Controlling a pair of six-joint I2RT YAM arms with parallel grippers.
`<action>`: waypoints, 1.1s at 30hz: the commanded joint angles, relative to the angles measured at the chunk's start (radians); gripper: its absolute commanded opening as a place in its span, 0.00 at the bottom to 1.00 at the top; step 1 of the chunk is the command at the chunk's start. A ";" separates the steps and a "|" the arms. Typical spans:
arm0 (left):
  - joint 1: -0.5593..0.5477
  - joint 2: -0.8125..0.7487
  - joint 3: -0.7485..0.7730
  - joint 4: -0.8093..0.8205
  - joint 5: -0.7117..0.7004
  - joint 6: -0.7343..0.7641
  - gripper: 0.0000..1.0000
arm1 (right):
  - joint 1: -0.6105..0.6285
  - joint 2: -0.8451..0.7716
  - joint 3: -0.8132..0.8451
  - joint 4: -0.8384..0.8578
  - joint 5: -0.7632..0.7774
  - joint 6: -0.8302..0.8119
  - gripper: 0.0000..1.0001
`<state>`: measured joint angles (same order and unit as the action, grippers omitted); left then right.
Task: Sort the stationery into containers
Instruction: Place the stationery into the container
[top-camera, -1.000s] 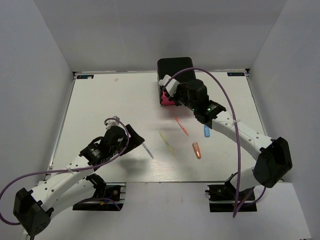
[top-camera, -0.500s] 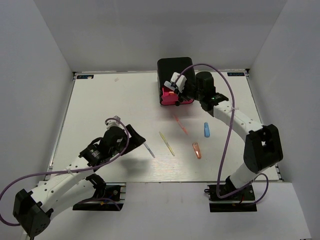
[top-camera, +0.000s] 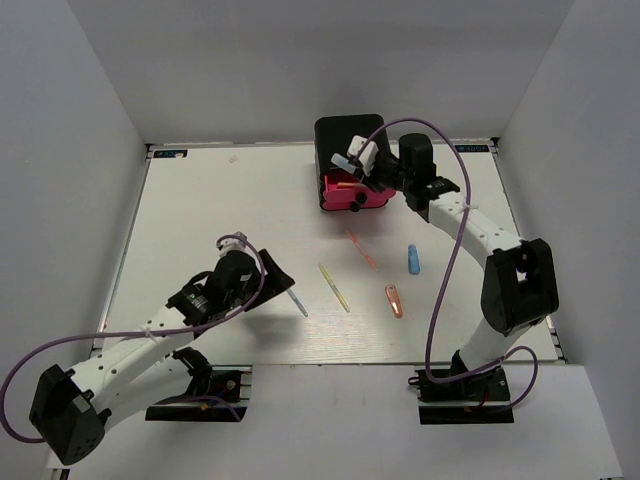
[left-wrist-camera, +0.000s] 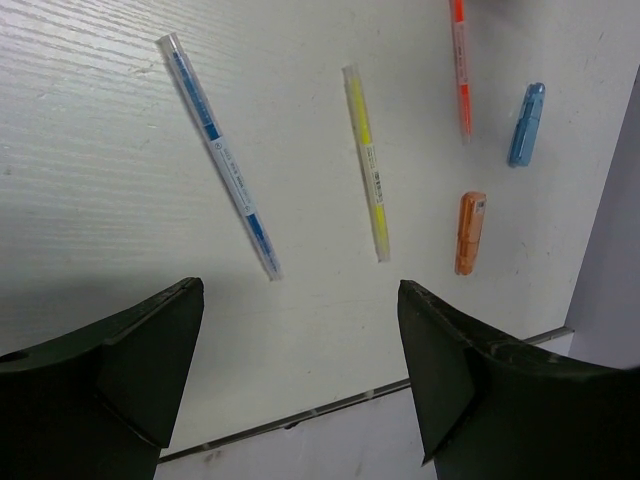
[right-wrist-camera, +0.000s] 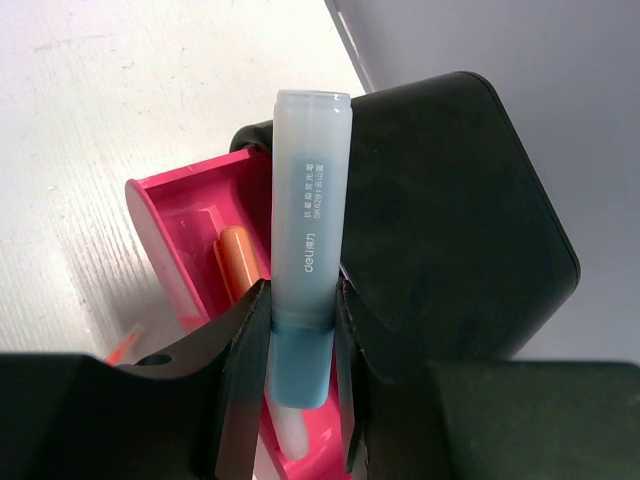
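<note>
The black cabinet (top-camera: 350, 135) stands at the back with one pink drawer (top-camera: 368, 200) pulled open. My right gripper (top-camera: 360, 168) hangs over that drawer, shut on a chunky blue marker (right-wrist-camera: 305, 250) held upright. An orange marker (right-wrist-camera: 240, 268) lies inside the drawer (right-wrist-camera: 175, 205). My left gripper (top-camera: 275, 282) is open and empty above the near table. Ahead of it lie a blue-grey pen (left-wrist-camera: 222, 155), a yellow pen (left-wrist-camera: 366, 160), an orange pen (left-wrist-camera: 460, 65), a blue marker (left-wrist-camera: 526, 124) and an orange marker (left-wrist-camera: 469, 232).
The loose pens lie spread over the table's middle right: blue-grey pen (top-camera: 297, 302), yellow pen (top-camera: 334, 286), orange pen (top-camera: 362, 250), blue marker (top-camera: 413, 259), orange marker (top-camera: 394, 300). White walls enclose the table. Its near edge (left-wrist-camera: 330, 408) runs just below my left gripper.
My right arm has swung its wrist back and to the right, carrying the blue marker over the open drawer. My left arm has shifted only slightly.
</note>
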<state>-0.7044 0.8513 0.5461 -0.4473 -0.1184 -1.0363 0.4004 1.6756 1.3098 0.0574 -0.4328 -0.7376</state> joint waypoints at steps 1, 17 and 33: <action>-0.003 0.023 0.023 0.045 0.023 0.010 0.88 | -0.012 0.009 0.052 0.003 -0.049 -0.032 0.21; 0.006 0.224 0.127 0.235 0.071 0.062 0.88 | -0.064 -0.013 0.039 -0.028 -0.072 -0.016 0.72; 0.016 0.508 0.290 0.449 0.170 0.194 0.25 | -0.078 -0.297 -0.158 -0.013 0.042 0.392 0.02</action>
<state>-0.6952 1.3373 0.7918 -0.0731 0.0093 -0.8906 0.3328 1.4105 1.1923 0.0757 -0.4137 -0.4610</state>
